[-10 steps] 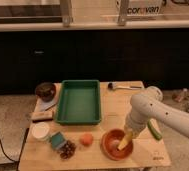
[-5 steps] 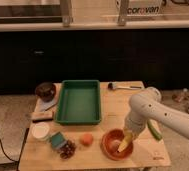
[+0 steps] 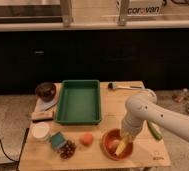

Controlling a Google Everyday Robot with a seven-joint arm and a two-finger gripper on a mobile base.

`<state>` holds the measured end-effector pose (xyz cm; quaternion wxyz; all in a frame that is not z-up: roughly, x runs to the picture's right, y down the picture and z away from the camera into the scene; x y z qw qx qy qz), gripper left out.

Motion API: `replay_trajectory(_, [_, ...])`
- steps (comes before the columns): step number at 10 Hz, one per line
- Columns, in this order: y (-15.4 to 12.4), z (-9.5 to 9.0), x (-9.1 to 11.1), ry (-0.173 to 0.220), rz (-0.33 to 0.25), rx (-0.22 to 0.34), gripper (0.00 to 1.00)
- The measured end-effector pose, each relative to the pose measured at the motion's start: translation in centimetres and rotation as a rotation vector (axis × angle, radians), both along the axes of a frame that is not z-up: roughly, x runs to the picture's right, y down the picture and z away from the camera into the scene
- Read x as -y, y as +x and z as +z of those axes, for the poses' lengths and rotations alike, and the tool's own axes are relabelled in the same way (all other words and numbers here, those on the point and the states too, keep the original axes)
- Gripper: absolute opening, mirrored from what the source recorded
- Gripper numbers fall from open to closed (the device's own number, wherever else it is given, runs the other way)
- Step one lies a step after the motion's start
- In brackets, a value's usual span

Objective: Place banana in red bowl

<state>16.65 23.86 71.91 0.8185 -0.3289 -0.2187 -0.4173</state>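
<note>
Wooden table (image 3: 95,160): work surface bearing every item listed. White robot arm (image 3: 155,112): reaches in from the right and bends down over the near right part of the table; it has shifted slightly left and toward the near edge since the two earlier views. Green tray (image 3: 79,101): centre of the table, nothing in it, well apart from the work. Red bowl (image 3: 107,142): near edge, right of centre, directly under the arm's end. Banana (image 3: 120,148): yellow, lying inside the red bowl and leaning toward its right wall, slightly nearer the front and left than a moment ago. Gripper (image 3: 124,137): low over the bowl, touching or just above the banana; whether it grips the fruit or has let go cannot be told. Lesser items: dark bowl (image 3: 45,90) at far left, white cup (image 3: 40,131) at near left, orange fruit (image 3: 87,138) just left of the red bowl, green object (image 3: 154,131) beside the arm. Assessment: the banana appears delivered; what likely remains is whatever is left of the release, if anything, and withdrawal, taking care not to drag the fruit back out.
</note>
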Motion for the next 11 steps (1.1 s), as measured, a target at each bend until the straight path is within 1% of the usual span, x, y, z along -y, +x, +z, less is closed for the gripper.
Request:
replay_trajectory(2, [-1.1, 0.0, -0.3, -0.013, -0.016, 0.028, 0.69])
replay_trajectory(3, [-1.8, 0.1, -0.3, -0.019, -0.027, 0.043, 0.77])
replay_trajectory(4, [-2.2, 0.2, -0.2, -0.025, -0.032, 0.057, 0.80])
replay_trajectory(6, [-2.3, 0.4, -0.1, -0.035, -0.033, 0.069, 0.80])
replay_trajectory(8, [-2.3, 0.9, 0.5, -0.036, -0.034, 0.071, 0.80])
replay_trajectory(11, [-0.6, 1.4, 1.3, -0.030, -0.015, 0.039, 0.80])
